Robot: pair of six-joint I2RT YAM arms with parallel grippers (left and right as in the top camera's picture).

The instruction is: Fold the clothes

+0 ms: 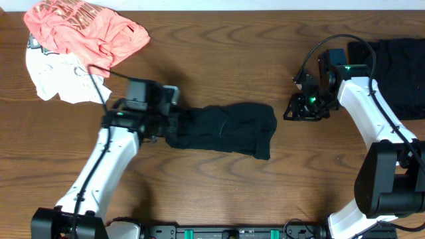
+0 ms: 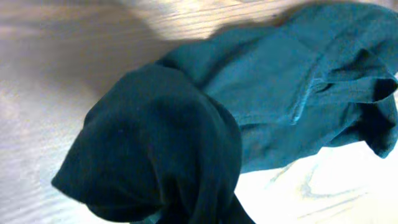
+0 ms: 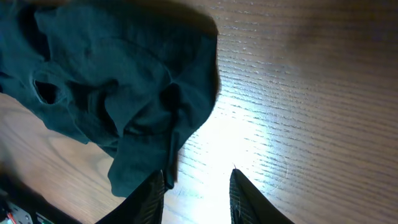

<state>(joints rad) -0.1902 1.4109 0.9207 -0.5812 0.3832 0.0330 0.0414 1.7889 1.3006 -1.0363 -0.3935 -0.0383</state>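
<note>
Overhead: the black garment (image 1: 229, 129) lies bunched at mid-table (image 1: 219, 53). The left end effector (image 1: 171, 125) meets its left end. At far left, a coral-pink shirt (image 1: 86, 30) bears pale print too small to read.

Left wrist: dark fabric covers about half the view and hides the fingers, so I cannot tell the grip.

Right wrist: the right end effector (image 3: 196, 193) is spread and empty, with the garment just to its left.

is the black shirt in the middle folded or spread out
Roughly folded, not spread: the black shirt lies as a compact, rumpled bundle, its left end bunched at the left gripper.
</note>
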